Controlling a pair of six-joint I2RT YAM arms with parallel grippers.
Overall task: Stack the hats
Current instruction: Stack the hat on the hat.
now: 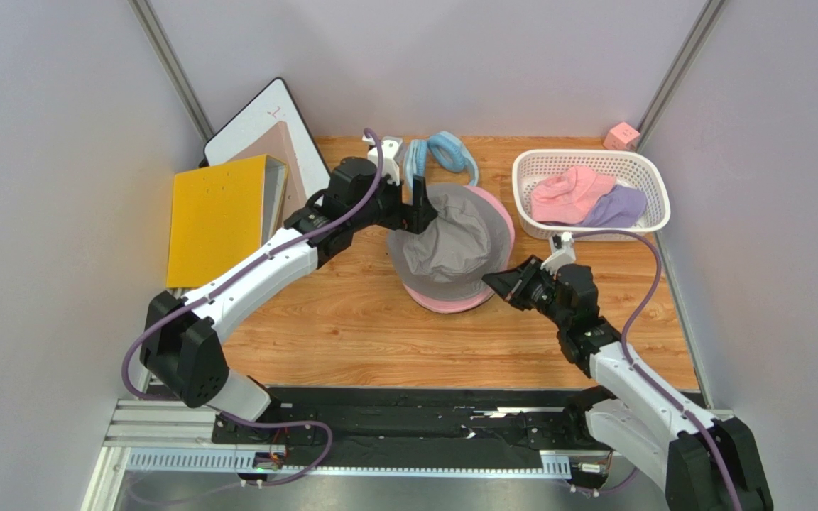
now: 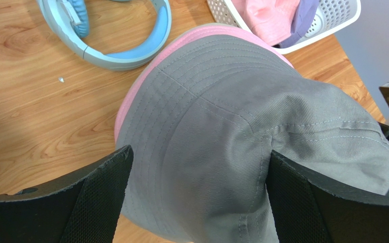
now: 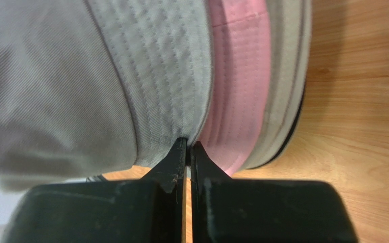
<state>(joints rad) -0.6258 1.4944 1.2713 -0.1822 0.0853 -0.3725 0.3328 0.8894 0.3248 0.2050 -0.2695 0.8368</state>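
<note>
The soft, light, floppy grey hat point(image 1: 451, 247) is lying crumpled atop the pink hat point(image 1: 452, 307) mid-tabletop point(image 1: 360, 330), the left pincer point(image 2: 199, 154) gaping wide astride its crown while the right pincer point(image 3: 187, 147) is sitting closed at its stitched brim, likely the firmest hold.

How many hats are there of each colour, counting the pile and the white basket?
Grey: 1, the grey hat topping the pile.
Pink: 2, the stacked pink hat and the loose pink hat.
Lavender: 1, the lavender hat beside it in the basket.
Total: 4 clear; brims lower in the pile are too hidden to count.
</note>
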